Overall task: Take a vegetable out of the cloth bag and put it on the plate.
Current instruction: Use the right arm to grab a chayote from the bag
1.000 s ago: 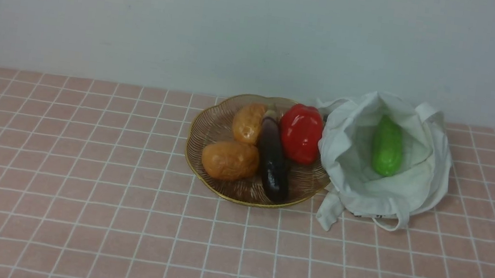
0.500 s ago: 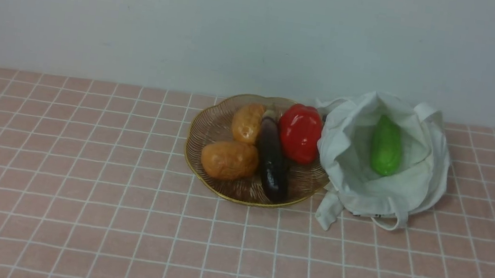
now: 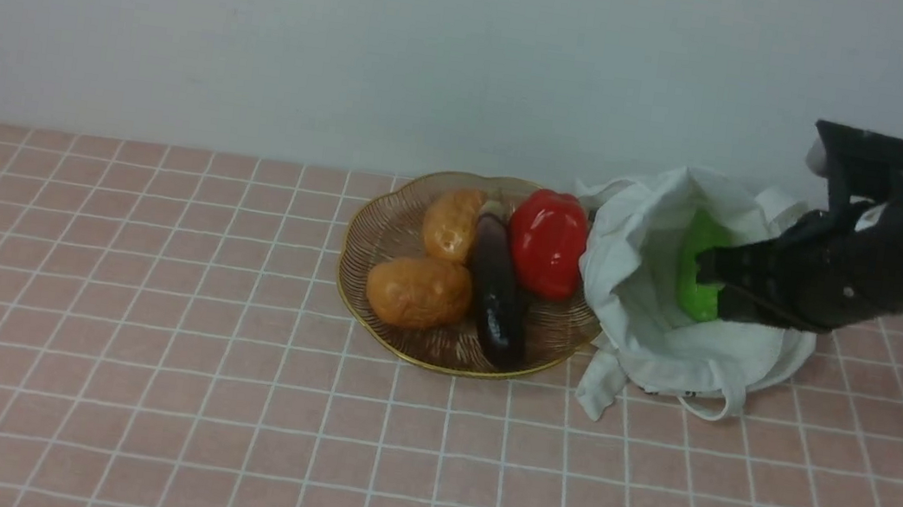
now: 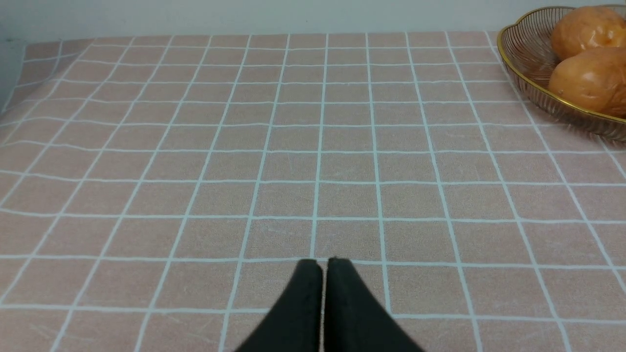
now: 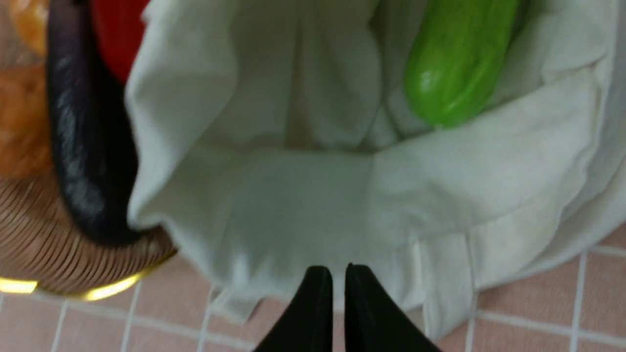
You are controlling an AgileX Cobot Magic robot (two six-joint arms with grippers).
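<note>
The green vegetable was seen inside the cloth bag, where it was laid lengthwise against the pale lining. It was coloured a bright, even green, and its oblong body was finished with a smooth skin on which soft highlights were caught. It was narrowed toward its far end and rounded at its near end; in the front view, part of its side was hidden by the right gripper.

The bag was made of soft white fabric, creased into loose folds around a wide-open mouth, with a looped handle hung over its near side. By the right gripper, dark and blurred over the opening, nothing was held; its fingertips were parted by a narrow gap. The tips of the left gripper were brought together, with nothing gripped.

Just beside the bag, the plate was formed of brownish, translucent, ribbed material and edged by a scalloped gold rim. On it were held two orange-brown, wrinkled, rounded pieces, a glossy dark purple eggplant and a shiny, lobed red bell pepper. The table was covered by a pinkish surface, crossed by a pale grid.
</note>
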